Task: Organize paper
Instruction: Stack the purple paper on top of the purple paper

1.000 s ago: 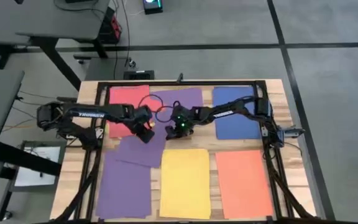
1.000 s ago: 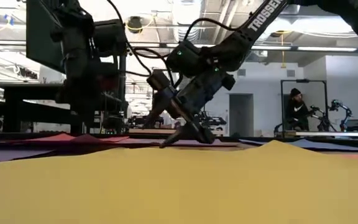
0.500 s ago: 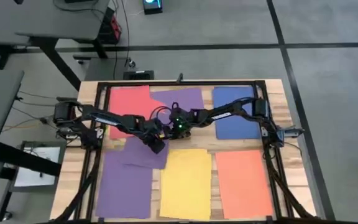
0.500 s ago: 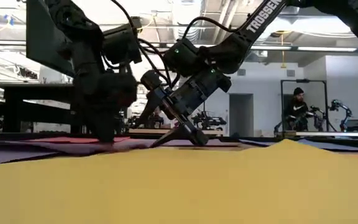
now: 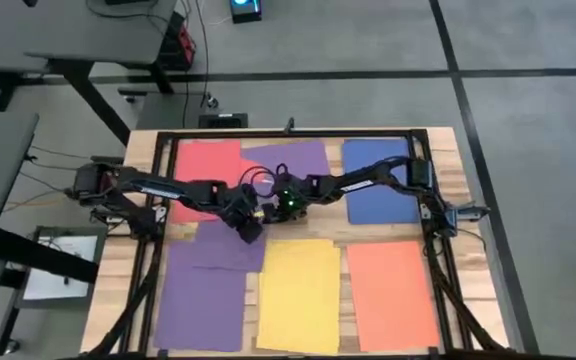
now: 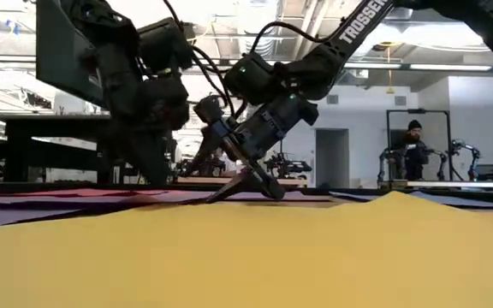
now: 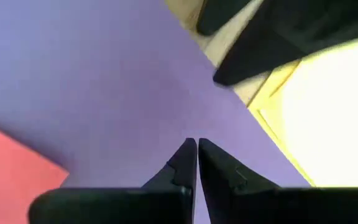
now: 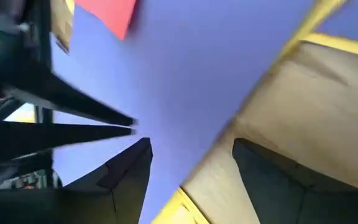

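Coloured paper sheets lie flat on the wooden table: red (image 5: pixel 206 165), purple (image 5: pixel 293 157) and blue (image 5: pixel 378 180) along the far side, purple (image 5: pixel 202 305), yellow (image 5: pixel 298 290) and orange (image 5: pixel 393 292) along the near side. One more purple sheet (image 5: pixel 223 247) lies on top of the near purple one. My left gripper (image 5: pixel 252 228) is shut, with its tips down on this sheet's far right corner. My right gripper (image 5: pixel 276 210) is open just beside it, low over the table. One of its fingers is over purple paper (image 8: pixel 185 68), the other over bare wood (image 8: pixel 291 106). My left gripper presses its shut fingertips (image 7: pixel 188 152) down on the loose purple sheet near its far right corner (image 7: pixel 166 118). It comes from above, slanting in from the table's left. The sheet lies flat on the table and on the purple sheet under it. My right gripper's open fingertips (image 6: pixel 272 190) reach down to the table top; whether they touch paper or wood I cannot tell.
A black frame (image 5: pixel 298 133) runs around the table top, with the arm bases at its left and right edges. Bare wood shows between the far and near rows of sheets. In the room behind, a person (image 6: pixel 411 150) stands beside other equipment.
My left gripper has moved toward the table's right and near edges, tips low on the loose purple sheet. That sheet has turned a little and now lies squarer to the table, its near part staying over the near purple sheet.
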{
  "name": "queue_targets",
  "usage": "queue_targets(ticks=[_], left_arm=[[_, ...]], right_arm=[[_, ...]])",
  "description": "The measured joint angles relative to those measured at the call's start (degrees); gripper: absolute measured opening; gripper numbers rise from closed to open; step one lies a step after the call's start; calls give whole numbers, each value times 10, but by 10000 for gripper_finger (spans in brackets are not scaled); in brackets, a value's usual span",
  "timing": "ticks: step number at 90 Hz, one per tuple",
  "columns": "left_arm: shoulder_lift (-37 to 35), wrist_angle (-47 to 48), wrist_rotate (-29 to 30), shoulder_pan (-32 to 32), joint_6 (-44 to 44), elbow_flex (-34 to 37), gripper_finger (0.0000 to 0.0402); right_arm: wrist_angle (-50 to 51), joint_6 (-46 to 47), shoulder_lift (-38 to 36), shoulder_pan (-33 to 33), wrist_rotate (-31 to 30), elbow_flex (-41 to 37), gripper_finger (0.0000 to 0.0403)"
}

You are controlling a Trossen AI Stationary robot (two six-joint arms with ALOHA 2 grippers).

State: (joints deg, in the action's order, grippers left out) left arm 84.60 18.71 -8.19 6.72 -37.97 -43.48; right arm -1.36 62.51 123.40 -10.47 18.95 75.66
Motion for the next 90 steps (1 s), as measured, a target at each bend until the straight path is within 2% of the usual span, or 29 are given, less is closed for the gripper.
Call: queue_targets(ticks=[10,19,29,48,68,77,90], left_arm=[[-22,51,40,2,0,0,0],[-15,60,70,1,7,11,0],[22,12,63,-4,11,34,0],[65,-87,16,-4,1,33,0],[60,-65,12,-2,16,27,0],[44,-44,12,-2,15,27,0],[1,-37,13,-1,12,28,0]], right_arm=[[2,23,-1,2,-7,0,226],[4,37,5,17,-46,1,223],[-11,60,15,27,-52,0,219],[-25,75,22,31,-50,1,217],[-36,50,23,24,-39,0,210],[-35,36,23,19,-24,0,167],[-35,-22,20,18,-19,1,35]])
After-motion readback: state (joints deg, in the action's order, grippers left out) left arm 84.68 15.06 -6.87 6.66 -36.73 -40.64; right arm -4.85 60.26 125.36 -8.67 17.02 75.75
